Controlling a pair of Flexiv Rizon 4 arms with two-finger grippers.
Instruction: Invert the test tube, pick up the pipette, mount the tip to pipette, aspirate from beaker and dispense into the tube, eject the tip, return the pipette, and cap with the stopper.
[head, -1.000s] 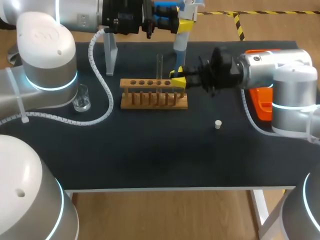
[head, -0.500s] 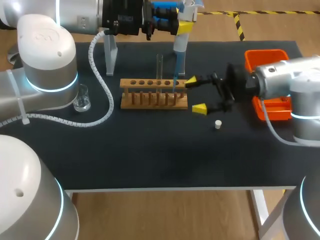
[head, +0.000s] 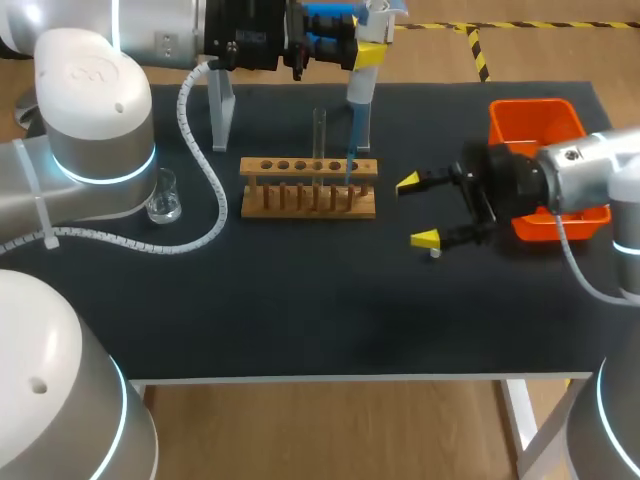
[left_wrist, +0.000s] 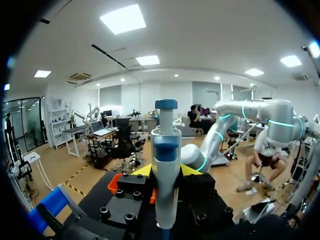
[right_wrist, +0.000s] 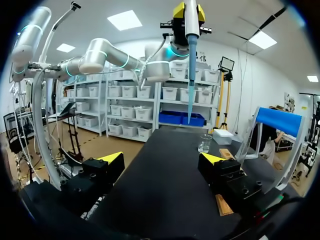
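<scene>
The tip (head: 349, 150) now shows bare on the pipette (head: 361, 88), in the upper middle of the frame, reaching down to the rack's (head: 308, 190) right end. The left gripper (head: 366, 46) pinches the pipette's body. The right gripper (head: 421, 211), closed at that spot a second ago, has drawn back to the right middle, jaws spread wide beside the stopper (head: 434, 252). The tip looks mounted, so aspirating from the beaker (head: 163, 196) at the left likely comes next.

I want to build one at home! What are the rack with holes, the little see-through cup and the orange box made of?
The rack looks like matte wood, by its warm brown colour. The beaker is see-through: glass or clear plastic, I cannot tell. The orange bin seems smooth plastic, by its bright even colour.
</scene>
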